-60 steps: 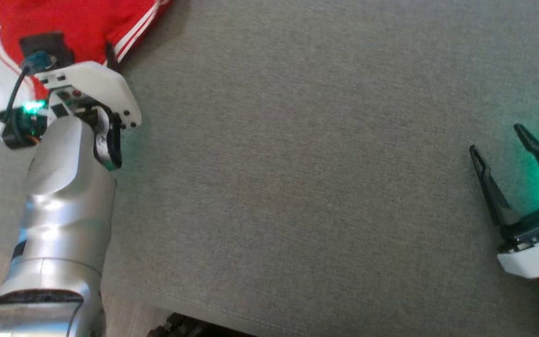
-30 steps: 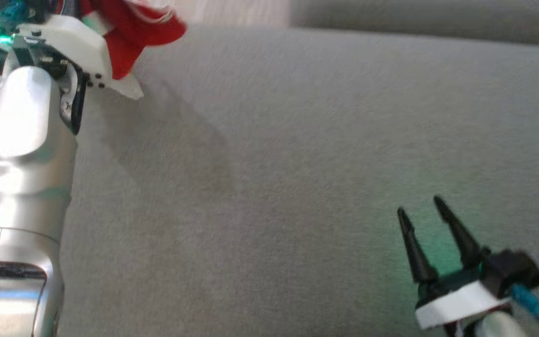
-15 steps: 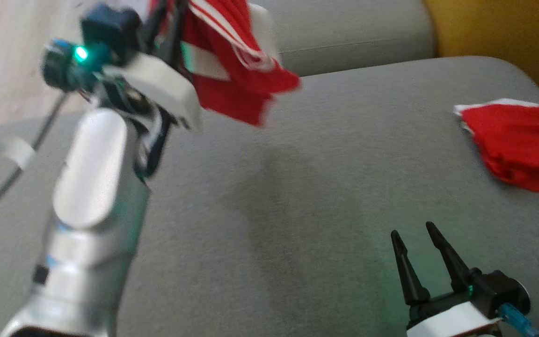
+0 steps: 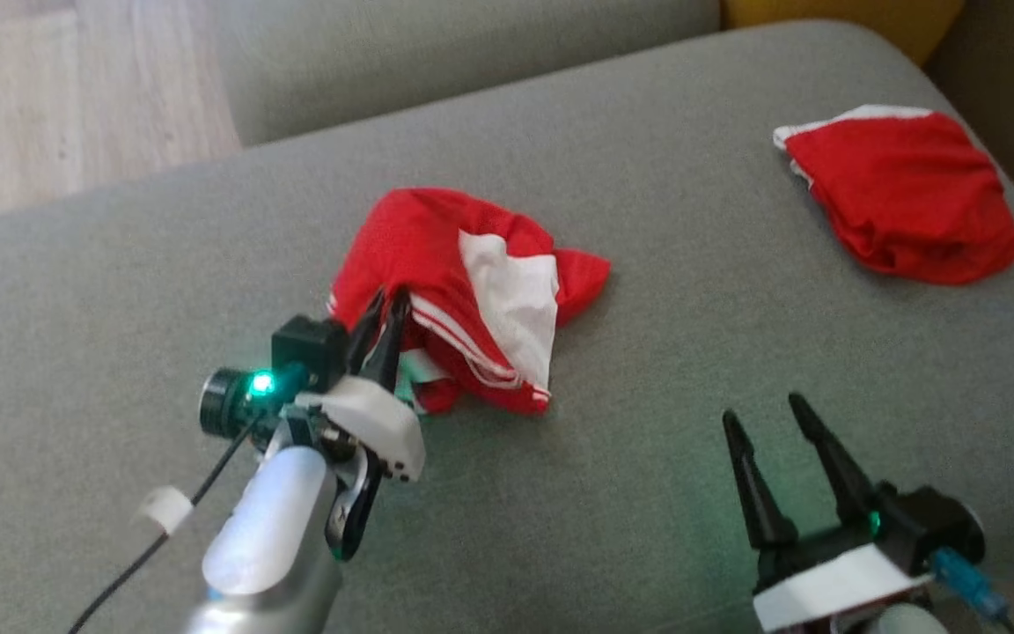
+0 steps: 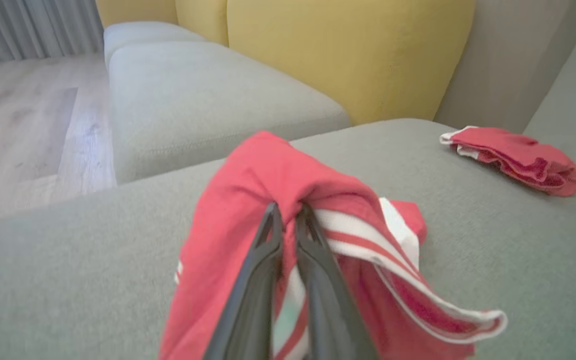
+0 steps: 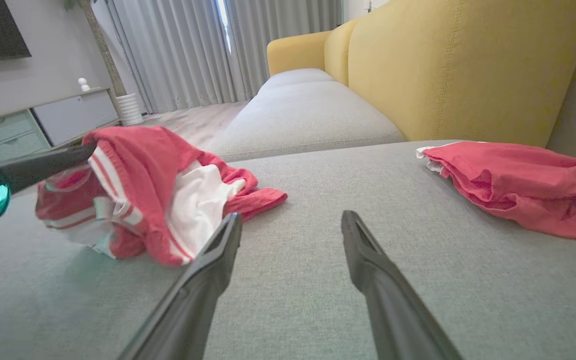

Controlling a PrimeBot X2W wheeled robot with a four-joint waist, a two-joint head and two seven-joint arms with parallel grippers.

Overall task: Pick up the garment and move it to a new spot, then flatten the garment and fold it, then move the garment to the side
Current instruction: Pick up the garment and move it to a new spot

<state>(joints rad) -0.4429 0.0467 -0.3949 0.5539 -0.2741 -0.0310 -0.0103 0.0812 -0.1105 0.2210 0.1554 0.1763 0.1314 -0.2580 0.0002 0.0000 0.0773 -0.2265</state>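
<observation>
A crumpled red garment with white panels and stripes rests in a heap on the middle of the grey sofa seat. My left gripper is shut on a fold at its near left side; in the left wrist view the garment drapes over the closed fingertips, and the left gripper pinches the cloth. My right gripper stands open over bare cushion at the lower right, a short way from the garment. In its own wrist view the right gripper holds nothing.
A second red garment lies bunched at the seat's far right, near the yellow backrest. Another grey seat section lies beyond, with wooden floor at the far left. A cabinet and curtains stand further off.
The head camera has swung, bringing the sofa and second garment into view. My left arm has carried the garment from the left over to the middle of the seat.
</observation>
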